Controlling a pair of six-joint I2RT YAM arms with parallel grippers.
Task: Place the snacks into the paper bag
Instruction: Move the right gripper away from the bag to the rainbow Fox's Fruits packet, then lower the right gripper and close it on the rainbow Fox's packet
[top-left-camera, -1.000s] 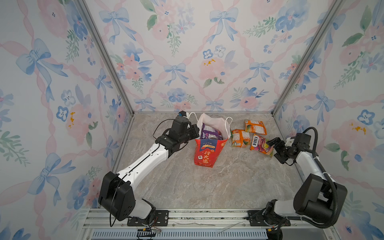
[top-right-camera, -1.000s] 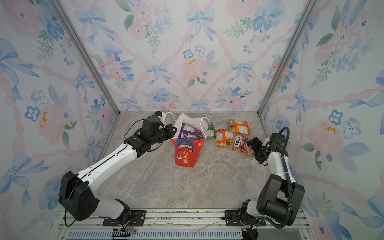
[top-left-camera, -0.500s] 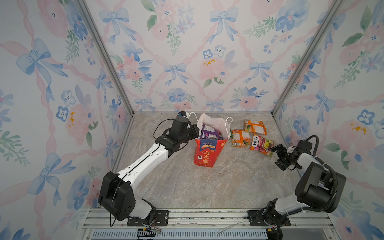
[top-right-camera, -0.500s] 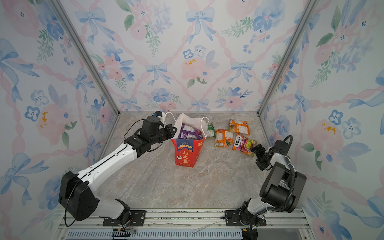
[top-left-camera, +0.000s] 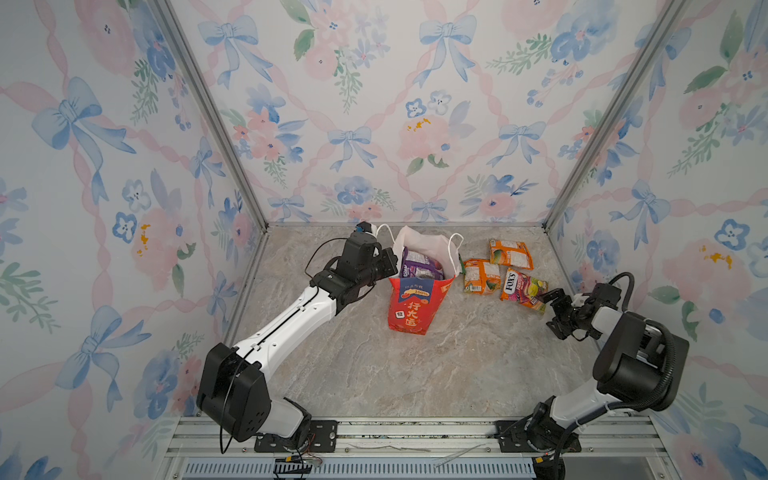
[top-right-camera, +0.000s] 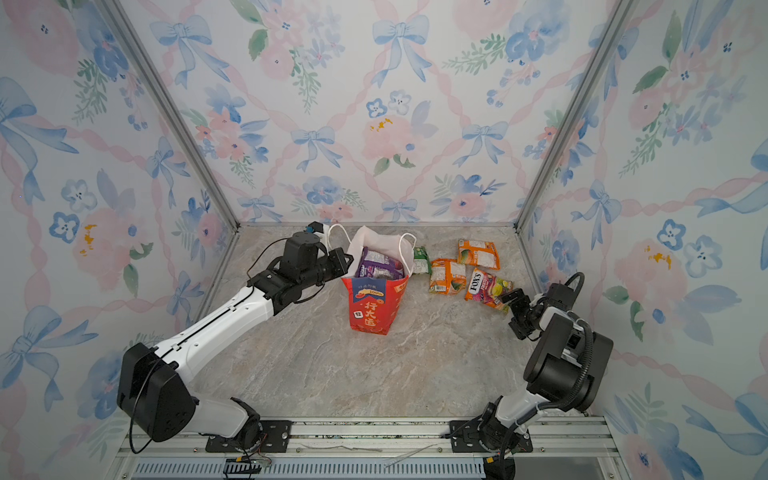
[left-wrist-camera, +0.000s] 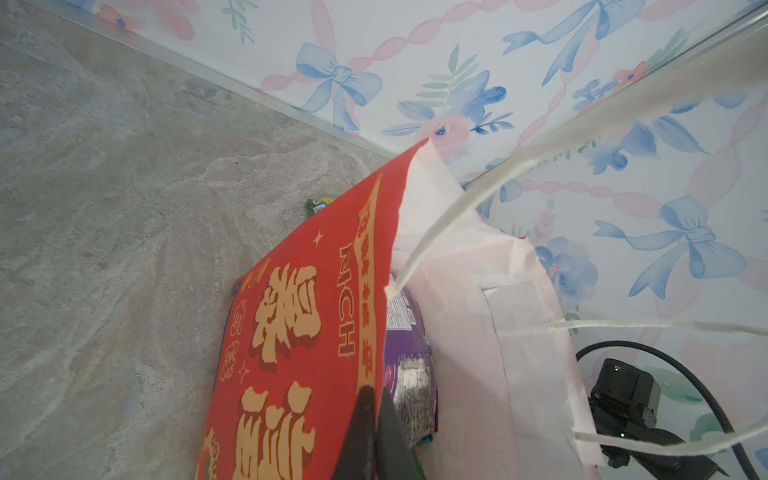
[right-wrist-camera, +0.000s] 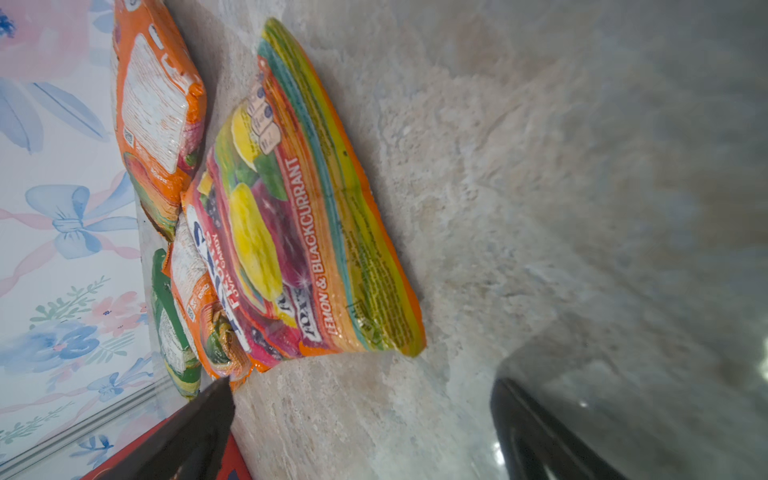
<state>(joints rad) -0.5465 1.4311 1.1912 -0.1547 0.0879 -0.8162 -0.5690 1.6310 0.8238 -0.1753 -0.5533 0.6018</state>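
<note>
The left gripper (left-wrist-camera: 376, 419) is pinched tight on the bag (top-left-camera: 415, 307) at its red rim, with a purple packet (top-left-camera: 419, 266) inside. The right gripper (top-left-camera: 553, 311) gapes wide and empty, just beside the FOX'S packet (top-left-camera: 523, 289). That packet lies on the table (top-left-camera: 415, 374) right of the bag, near orange packets (top-left-camera: 480, 275).

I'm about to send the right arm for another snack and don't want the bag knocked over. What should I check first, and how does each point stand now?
1. Paper bag upright, mouth open: ok.
2. Left gripper shut on the bag's rim: ok.
3. Right gripper open and empty: ok.
4. FOX'S packet in front of the right gripper, top face uncovered: ok.
5. Room left in the bag beside the purple packet: cannot tell.
</note>
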